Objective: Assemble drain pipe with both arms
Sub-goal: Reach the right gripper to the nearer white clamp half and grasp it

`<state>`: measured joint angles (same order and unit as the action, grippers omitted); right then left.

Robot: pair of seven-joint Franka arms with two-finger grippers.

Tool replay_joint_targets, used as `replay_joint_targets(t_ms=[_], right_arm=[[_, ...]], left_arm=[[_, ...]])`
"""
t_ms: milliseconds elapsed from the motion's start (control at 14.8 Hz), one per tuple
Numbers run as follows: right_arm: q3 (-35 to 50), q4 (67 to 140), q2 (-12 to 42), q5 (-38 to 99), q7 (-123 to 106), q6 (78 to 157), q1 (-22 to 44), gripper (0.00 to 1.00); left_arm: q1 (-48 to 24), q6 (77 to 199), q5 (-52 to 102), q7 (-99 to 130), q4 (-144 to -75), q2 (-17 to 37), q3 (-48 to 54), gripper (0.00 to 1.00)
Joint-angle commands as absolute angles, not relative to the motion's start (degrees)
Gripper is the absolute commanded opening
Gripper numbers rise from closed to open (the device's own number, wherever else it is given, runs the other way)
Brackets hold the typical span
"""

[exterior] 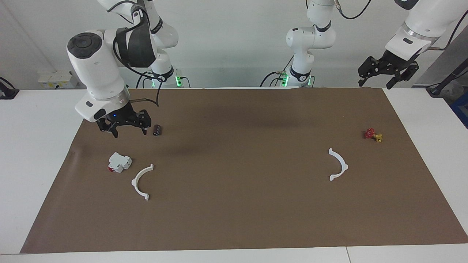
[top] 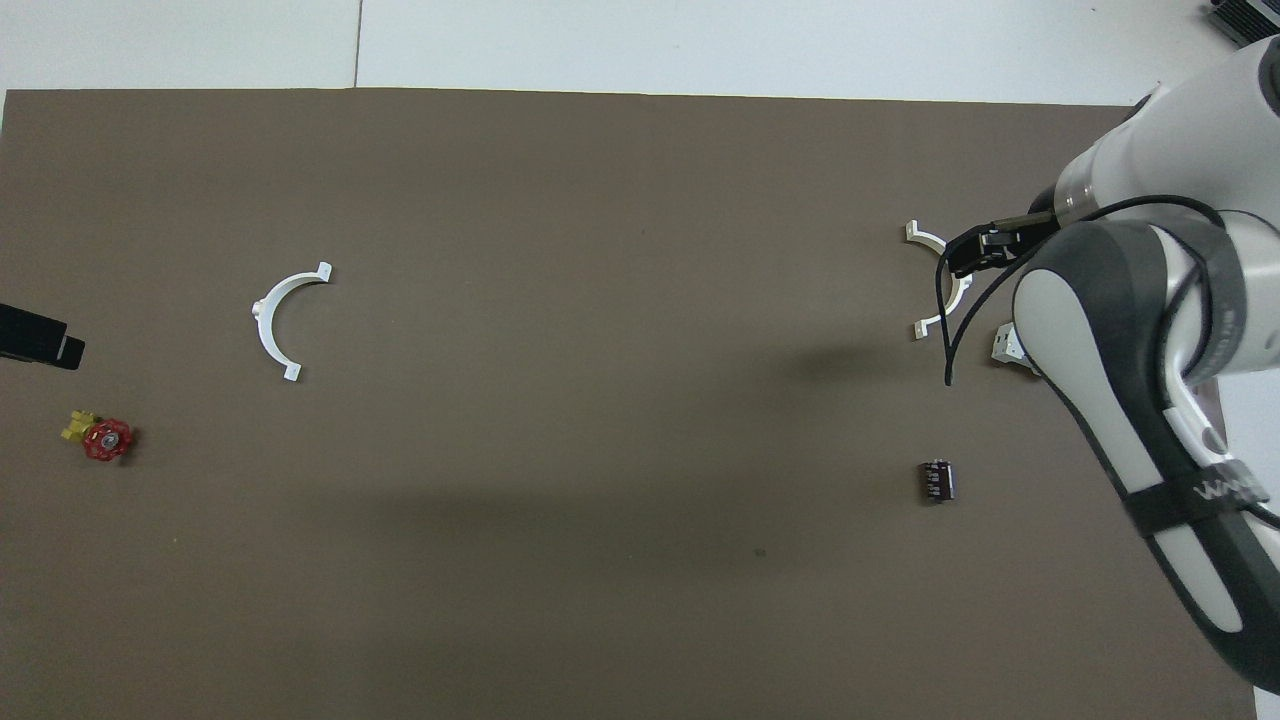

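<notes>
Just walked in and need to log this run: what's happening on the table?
The two white half-rings of the drain pipe lie apart on the brown mat, untouched. The right gripper, open, hangs over the mat near the white block and dark cylinder. The left gripper, open, waits raised at its end.

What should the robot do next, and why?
Probably carry the open right hand on and down to the white half-ring at its end of the mat: it hangs above the mat, holding nothing, and the two half-rings lie far apart, unjoined. The left hand waits.
</notes>
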<state>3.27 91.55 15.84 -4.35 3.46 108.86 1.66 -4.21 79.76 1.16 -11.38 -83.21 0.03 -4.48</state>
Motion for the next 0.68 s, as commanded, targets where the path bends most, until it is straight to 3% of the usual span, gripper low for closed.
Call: replay_joint_targets(t_ms=[0,339,610], right_arm=[[3.7,92.5,19.5,-6.2,7.6,114.1,1.2,0.94],[3.5,100.0,21.7,-6.3,9.0,129.3,-0.8,0.87],[3.6,100.8,25.7,-6.1,9.2,133.9,-2.6,0.77]], left_arm=[[-3.6,79.5,0.3,-11.0,-85.0,-1.7,-3.9,1.0],[-3.6,79.5,0.3,-11.0,-85.0,-1.7,-3.9,1.0],[-3.6,79.5,0.3,-11.1,-85.0,-1.7,-3.9,1.0]])
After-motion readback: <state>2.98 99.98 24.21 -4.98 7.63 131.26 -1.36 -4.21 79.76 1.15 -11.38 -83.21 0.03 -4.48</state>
